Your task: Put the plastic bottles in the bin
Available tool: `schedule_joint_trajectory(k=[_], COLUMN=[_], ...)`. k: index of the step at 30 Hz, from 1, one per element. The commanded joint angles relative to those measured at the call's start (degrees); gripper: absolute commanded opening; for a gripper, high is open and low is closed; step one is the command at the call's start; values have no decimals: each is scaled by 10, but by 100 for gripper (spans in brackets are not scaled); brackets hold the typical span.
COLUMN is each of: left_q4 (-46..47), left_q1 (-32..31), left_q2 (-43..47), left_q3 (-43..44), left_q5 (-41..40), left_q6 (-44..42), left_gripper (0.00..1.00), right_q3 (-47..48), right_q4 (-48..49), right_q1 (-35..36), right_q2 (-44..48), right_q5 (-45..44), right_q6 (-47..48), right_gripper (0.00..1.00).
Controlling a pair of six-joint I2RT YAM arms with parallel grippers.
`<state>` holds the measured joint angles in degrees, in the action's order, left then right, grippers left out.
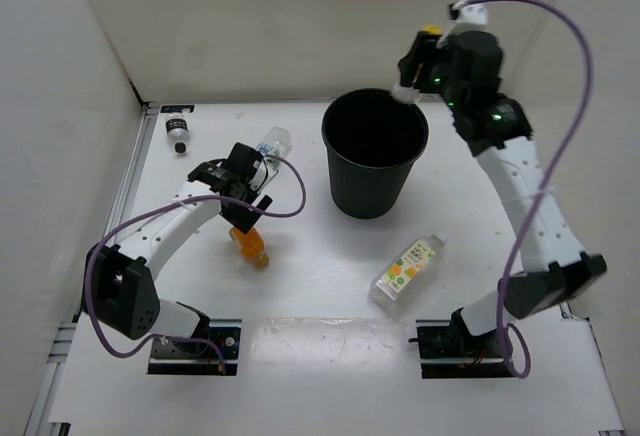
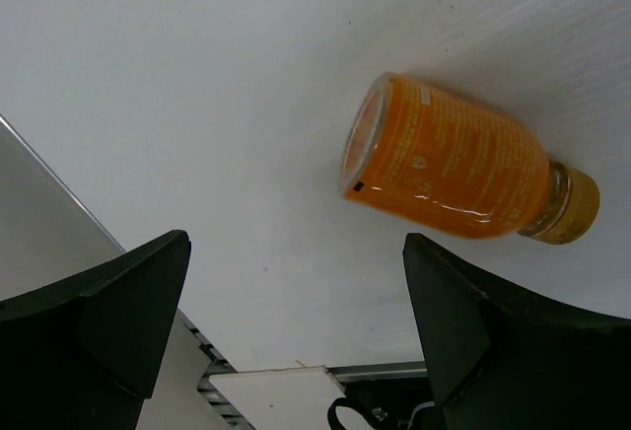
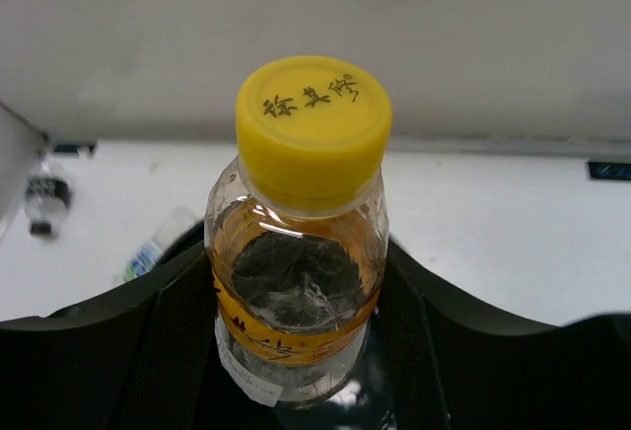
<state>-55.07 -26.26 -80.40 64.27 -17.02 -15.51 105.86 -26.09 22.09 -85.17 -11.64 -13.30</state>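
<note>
White-walled enclosure, white tabletop (image 1: pixel 310 291). The black bin (image 1: pixel 368 191) stands upright at centre-far. Nothing shows in its dark well, so I judge no bottle delivered yet. Right tool (image 1: pixel 417 64) is clamped on a yellow-capped bottle (image 3: pixel 296 292), raised by the bin's far right rim; the first drop looks close. Left tool (image 2: pixel 296 252) is spread wide, holding nothing, and hovers over the short orange bottle (image 2: pixel 449 169), which lies on its side left of the bin. Lying loose: black-capped bottle (image 1: pixel 178 134) far left, blue-green-label bottle (image 1: pixel 272 143) just beyond the left tool, fruit-label bottle (image 1: pixel 407 271) near right of the bin. Four remain after the held one.
</note>
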Motion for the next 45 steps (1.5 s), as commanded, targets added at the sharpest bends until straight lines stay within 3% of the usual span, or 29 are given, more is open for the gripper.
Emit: schedule_joint_trajectory(k=[1, 4, 6, 8, 9, 19, 24, 31, 42, 45], left_q4=[-1, 6, 11, 11, 11, -6, -25, -42, -35, -21], left_q1=[2, 2, 2, 2, 2, 2, 10, 27, 43, 43], left_q2=[10, 5, 0, -7, -7, -52, -100, -132, -202, -215], left_q3=[-23, -40, -40, -40, -35, -17, -9, 20, 41, 48], left_q5=[25, 25, 32, 37, 45, 119, 85, 183, 183, 178], left_q6=[11, 17, 17, 17, 23, 48, 86, 104, 105, 90], left_gripper=[100, 100, 100, 100, 100, 100, 100, 100, 100, 94], right_q3=[-34, -56, -61, -61, -56, -51, -62, -67, -83, -83], right_q4=[-3, -14, -34, -52, -52, -70, -77, -77, -88, -88], right_q1=[45, 83, 91, 91, 91, 97, 103, 115, 115, 115], right_q2=[-50, -78, -89, -97, -103, -77, -52, -40, -25, -19], right_q5=[-7, -12, -21, -13, -13, -29, -41, -55, -91, -96], right_q6=[19, 24, 14, 7, 7, 2, 7, 2, 2, 7], right_gripper=[22, 33, 59, 70, 80, 87, 87, 87, 87, 87])
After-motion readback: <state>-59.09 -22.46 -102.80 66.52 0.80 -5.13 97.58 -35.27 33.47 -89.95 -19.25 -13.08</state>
